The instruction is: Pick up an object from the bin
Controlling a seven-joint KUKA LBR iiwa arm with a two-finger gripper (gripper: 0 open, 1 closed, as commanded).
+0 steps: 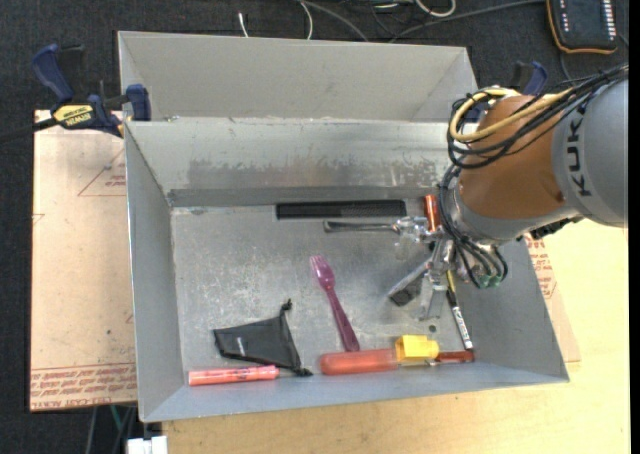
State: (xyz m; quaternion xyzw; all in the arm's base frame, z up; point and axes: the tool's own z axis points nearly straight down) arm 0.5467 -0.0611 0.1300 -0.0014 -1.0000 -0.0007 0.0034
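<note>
My gripper (418, 299) hangs low over the right part of the bin floor, its two fingers spread apart and open, with nothing between them. Just below it lies a small yellow block (417, 347), resting against the end of a red-orange handled tool (362, 363). A thin pen with a red tip (461, 329) lies right of the gripper, partly under the arm's cables. A pink fork (335, 303) lies slanted to the left of the gripper, apart from it.
A long black bar (340, 210) and a thin metal rod (362, 227) lie along the back wall. A black folded piece (258, 343) and a pink highlighter (233, 375) sit at the front left. The arm covers the bin's right side.
</note>
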